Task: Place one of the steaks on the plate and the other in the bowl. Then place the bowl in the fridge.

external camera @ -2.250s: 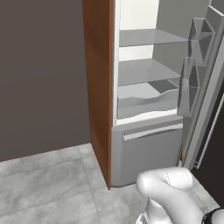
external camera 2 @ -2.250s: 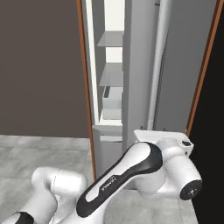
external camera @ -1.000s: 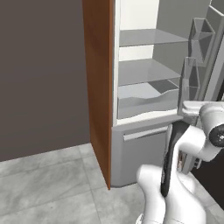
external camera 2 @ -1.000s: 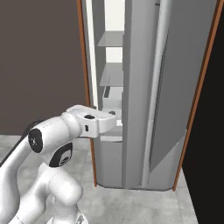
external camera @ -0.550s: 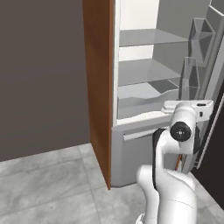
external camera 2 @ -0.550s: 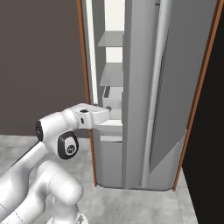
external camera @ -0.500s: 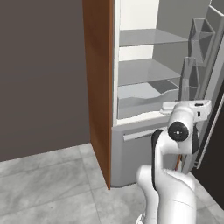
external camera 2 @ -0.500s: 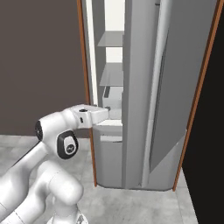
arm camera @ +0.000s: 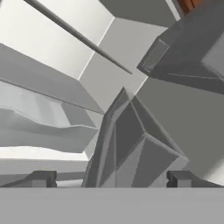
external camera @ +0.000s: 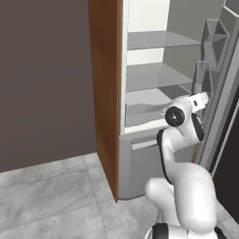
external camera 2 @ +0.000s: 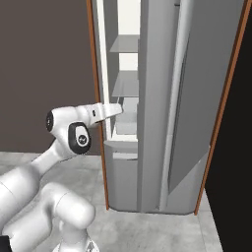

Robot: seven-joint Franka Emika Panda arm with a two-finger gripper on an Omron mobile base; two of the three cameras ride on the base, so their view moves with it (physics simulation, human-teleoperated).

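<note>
The fridge stands open, its pale grey shelves bare, a brown panel down its left side. In the right base view the fridge shows with its door swung out toward me. My arm is raised in front of the lower shelf, the hand next to the door bins, reaching past the frame. In the hand view my gripper is open, fingertips far apart with nothing between them, facing an angular door bin. The steaks, the plate and the bowl are out of view.
Door bins hang on the open door at the right. A closed grey drawer sits under the shelves. A dark wall is to the left, with grey tiled floor below it.
Over the last second the arm has swung up from low at the right to shelf height. In the last half second the hand rose a little more toward the fridge's inside. The jaws stayed open.
</note>
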